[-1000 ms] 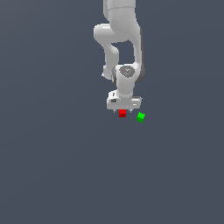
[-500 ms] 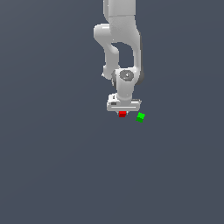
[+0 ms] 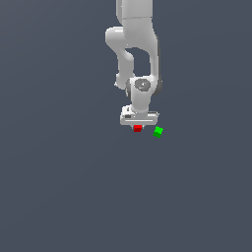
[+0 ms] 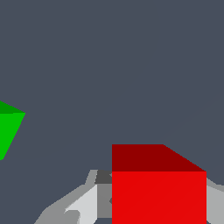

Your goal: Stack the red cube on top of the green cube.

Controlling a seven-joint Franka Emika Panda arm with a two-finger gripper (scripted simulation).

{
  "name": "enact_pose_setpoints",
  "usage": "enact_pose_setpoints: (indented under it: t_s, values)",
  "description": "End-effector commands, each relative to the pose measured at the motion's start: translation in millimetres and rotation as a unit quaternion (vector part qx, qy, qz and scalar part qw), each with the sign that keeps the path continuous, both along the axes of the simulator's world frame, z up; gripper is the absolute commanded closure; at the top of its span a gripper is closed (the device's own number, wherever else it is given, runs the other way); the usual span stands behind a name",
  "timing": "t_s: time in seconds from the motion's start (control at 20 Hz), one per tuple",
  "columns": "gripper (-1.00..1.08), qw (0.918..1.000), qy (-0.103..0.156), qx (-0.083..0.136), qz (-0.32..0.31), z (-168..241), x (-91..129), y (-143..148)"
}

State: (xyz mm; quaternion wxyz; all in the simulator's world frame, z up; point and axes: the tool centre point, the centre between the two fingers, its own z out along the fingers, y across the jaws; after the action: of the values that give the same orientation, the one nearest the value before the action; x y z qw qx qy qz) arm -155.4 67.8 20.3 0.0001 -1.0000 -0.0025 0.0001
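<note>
The red cube point(image 3: 138, 128) lies on the grey floor, directly under the white gripper point(image 3: 139, 126), whose hand hides its upper part. In the wrist view the red cube point(image 4: 159, 192) sits between the two fingers point(image 4: 85, 203), and both fingers press against its sides. The gripper point(image 4: 159, 208) is shut on it, low at floor level. The green cube point(image 3: 158, 132) lies on the floor a short way to the exterior view's right of the red cube, turned at an angle. It is apart from the red cube and shows at the edge of the wrist view point(image 4: 8, 129).
The plain dark grey floor point(image 3: 74, 187) stretches all around the two cubes. The white arm point(image 3: 135, 44) rises above the gripper to the top of the exterior view.
The gripper has come down a little onto the red cube and now sits around it. Neither cube has moved.
</note>
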Motion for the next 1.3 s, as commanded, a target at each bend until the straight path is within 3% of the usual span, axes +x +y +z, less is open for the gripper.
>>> enact_pose_setpoints:
  t_s: [0.0, 1.25]
  values:
    - [1.08, 1.0, 0.0, 0.0, 0.0, 1, 0, 0]
    - [1.08, 1.0, 0.0, 0.0, 0.0, 99, 0, 0]
